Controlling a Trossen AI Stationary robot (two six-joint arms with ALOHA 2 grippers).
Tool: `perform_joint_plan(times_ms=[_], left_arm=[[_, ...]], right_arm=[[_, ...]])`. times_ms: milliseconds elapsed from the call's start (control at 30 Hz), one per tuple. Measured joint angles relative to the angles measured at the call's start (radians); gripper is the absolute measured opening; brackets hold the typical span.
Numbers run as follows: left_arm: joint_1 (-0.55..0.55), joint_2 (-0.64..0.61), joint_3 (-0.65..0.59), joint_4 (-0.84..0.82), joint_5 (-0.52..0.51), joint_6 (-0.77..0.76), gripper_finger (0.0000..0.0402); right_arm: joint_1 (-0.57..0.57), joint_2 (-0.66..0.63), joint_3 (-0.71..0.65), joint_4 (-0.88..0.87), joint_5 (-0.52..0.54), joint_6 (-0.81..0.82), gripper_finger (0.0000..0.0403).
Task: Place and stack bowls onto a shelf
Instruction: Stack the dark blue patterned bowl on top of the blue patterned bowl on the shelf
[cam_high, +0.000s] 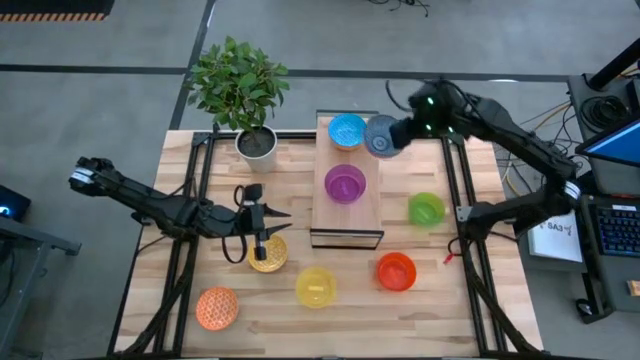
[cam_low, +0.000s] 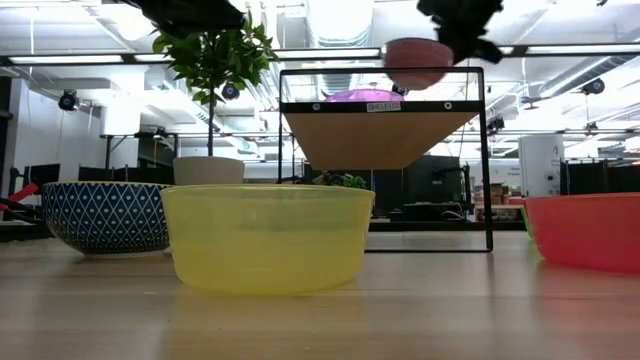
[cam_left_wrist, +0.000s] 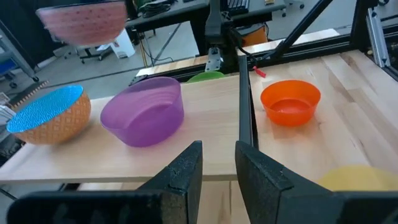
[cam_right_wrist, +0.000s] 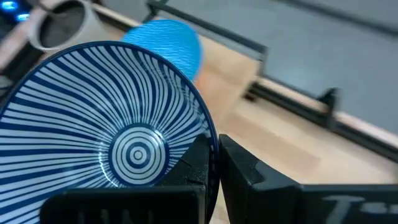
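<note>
Gripping the blue-white striped bowl (cam_right_wrist: 118, 134) by its rim, the right pincer (cam_high: 398, 133) is clamped on it at approx 1 o'clock in the high view, up in the air over the far right corner of the shelf (cam_high: 370, 215). Low view shows that bowl hanging above the shelf top, not touching it. Right next to it, toward 9 o'clock, the light blue bowl (cam_high: 347, 130) sits on the shelf's far end, and the purple bowl (cam_high: 345, 184) sits mid-shelf, closer to us. Those 2 are apart from each other, nothing stacked.

Left pincer (cam_high: 261, 243) is at approx 8 o'clock above the counter (cam_high: 440, 305), fingers (cam_left_wrist: 186, 171) parted w/ a gap and nothing between them. It hangs high over the far edge of the amber bowl (cam_high: 267, 254), not touching it.

Rest of the bowls are on the counter, off the shelf: yellow bowl (cam_high: 316, 286) at 6 o'clock, red bowl (cam_high: 395, 271) approx 5 o'clock, green bowl (cam_high: 426, 209) at 3 o'clock just beside the shelf's right side, orange patterned bowl (cam_high: 217, 308) at 7 o'clock near the front left corner. Potted plant (cam_high: 245, 95) stands at 11 o'clock, at the back left, well apart from the shelf.
</note>
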Motion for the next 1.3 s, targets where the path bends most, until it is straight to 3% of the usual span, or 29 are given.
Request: perform_joint_plan(times_ms=[233, 333, 533, 733, 1300], left_arm=[[0.0, -0.013, 0.0, -0.022, -0.001, 0.013, 0.0079], [0.0, -0.02, 0.0, -0.043, -0.001, -0.005, 0.0079], [0.0, -0.025, 0.0, -0.079, -0.001, -0.045, 0.0079], [0.0, -0.025, 0.0, -0.087, -0.001, -0.055, 0.0079], [0.0, -0.025, 0.0, -0.09, 0.0, -0.056, 0.0079]], right_arm=[[-0.088, 0.23, 0.182, 0.002, -0.25, -0.009, 0.0013], [-0.111, 0.326, 0.254, 0.0, -0.302, -0.01, 0.0013], [-0.135, 0.492, 0.414, -0.082, -0.304, -0.061, 0.0013], [-0.14, 0.603, 0.564, -0.189, -0.214, -0.118, 0.0013], [-0.133, 0.644, 0.587, -0.185, -0.167, -0.168, 0.0013]])
